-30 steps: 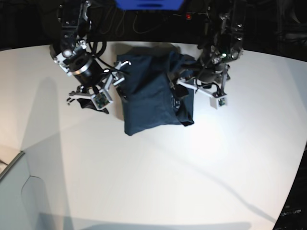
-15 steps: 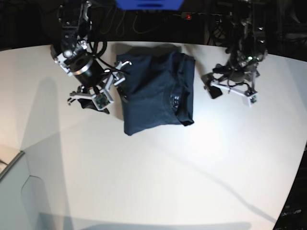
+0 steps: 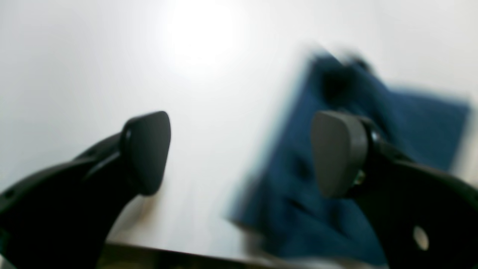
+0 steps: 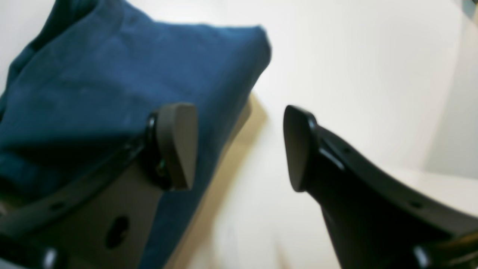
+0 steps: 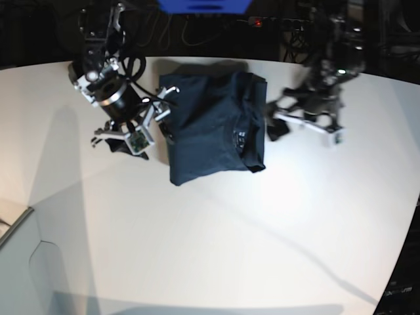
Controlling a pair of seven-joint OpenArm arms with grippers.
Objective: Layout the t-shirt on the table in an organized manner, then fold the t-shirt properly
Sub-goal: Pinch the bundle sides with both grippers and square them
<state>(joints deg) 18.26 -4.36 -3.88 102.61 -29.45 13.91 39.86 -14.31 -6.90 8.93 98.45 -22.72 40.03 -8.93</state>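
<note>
Shifted shirtward, left jaws [image 3: 242, 155] spread, blurred in base view; right jaws [image 4: 241, 147] spread.

no readable text or labels

1 pale panel [image 5: 16, 256] shows at lower left, a black backdrop [image 5: 213, 42] at top.

t-shirt [image 5: 203, 131] on table [image 5: 216, 243] | between left jaws [image 5: 289, 121] and right jaws [image 5: 147, 125]
</note>
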